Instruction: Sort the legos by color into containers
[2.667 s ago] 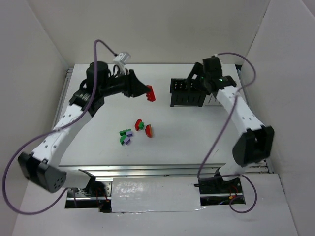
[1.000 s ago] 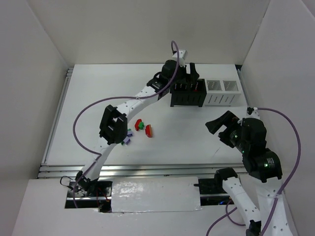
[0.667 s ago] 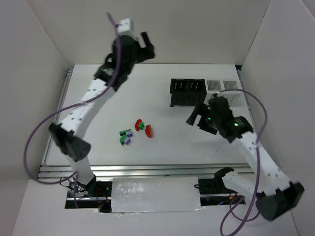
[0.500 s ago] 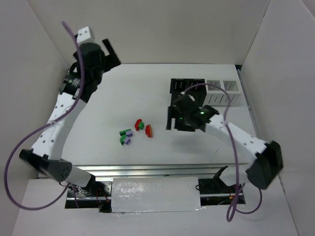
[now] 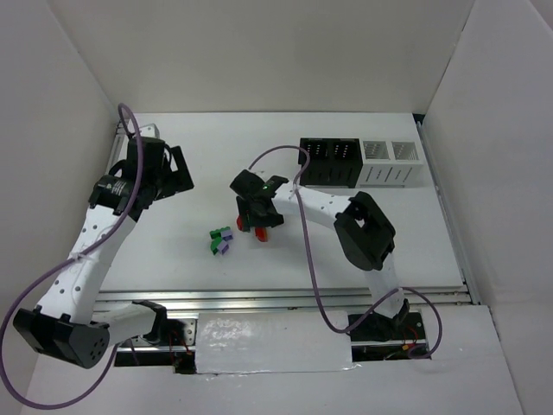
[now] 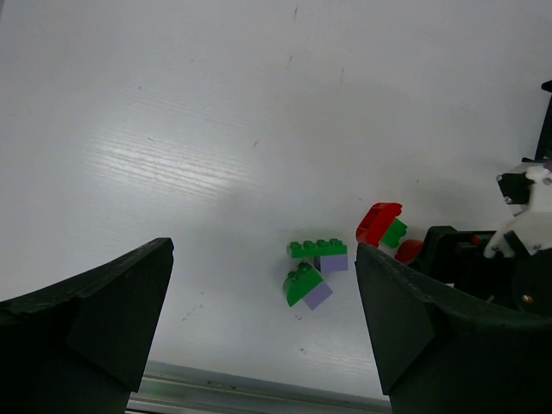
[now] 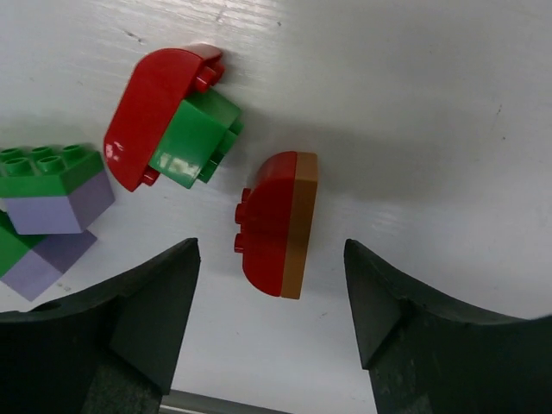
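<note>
A white tabletop [image 5: 432,233] boxed in by white walls [image 5: 259,52] carries everything. The red-and-brown lego [image 7: 276,224] lies on its side mid-frame in the right wrist view. It is just beside a red-and-green pair [image 7: 168,116] and near green-and-purple bricks [image 7: 52,185] at the left edge. The right gripper [image 7: 269,289] straddles it, fingers [image 7: 147,302] apart with bare gaps either side, gripping nothing. The left gripper [image 6: 263,259], at the left of the top view, has its fingers spread wide and empty.

On closing, the finger at frame left could catch the red-and-green pair and shove it. The lego's curved red face could also squirt out of the pinch.

The containers [image 5: 359,162] stand at the upper right of the top view, well apart from the legos. Their contents are too small to tell.
</note>
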Available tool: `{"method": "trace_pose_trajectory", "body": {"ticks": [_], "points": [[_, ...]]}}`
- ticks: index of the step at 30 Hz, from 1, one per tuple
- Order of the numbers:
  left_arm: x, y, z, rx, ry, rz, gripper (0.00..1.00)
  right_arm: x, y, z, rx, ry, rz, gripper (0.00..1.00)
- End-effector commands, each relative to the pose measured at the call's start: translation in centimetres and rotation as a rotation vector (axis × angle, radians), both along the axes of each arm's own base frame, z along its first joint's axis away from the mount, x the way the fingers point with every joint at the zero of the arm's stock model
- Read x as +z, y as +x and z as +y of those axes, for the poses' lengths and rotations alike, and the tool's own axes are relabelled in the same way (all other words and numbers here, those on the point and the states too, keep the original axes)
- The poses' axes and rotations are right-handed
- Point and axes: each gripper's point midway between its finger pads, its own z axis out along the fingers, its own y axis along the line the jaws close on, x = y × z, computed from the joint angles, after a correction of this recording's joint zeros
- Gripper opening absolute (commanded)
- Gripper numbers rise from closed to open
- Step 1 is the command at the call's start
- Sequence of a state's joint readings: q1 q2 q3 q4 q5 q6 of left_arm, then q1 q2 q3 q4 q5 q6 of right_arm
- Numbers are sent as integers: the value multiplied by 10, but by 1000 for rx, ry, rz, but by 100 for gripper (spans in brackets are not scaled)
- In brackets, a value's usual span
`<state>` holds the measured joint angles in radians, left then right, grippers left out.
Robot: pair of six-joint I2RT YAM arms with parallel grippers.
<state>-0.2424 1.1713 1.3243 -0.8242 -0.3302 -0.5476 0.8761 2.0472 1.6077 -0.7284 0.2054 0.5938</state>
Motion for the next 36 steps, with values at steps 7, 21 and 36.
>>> {"method": "trace_pose_trajectory", "body": {"ticks": [7,21,36], "points": [[13,-7,-5,-74,-8,-25,100,-10,-6,-7,20,-1,6,59],[10,-1,-62,-272,-228,19,98,69,-36,-11,139,272,-128,7],[54,-29,-230,-724,-919,112,93,206,-66,-42,233,506,-386,7]]}}
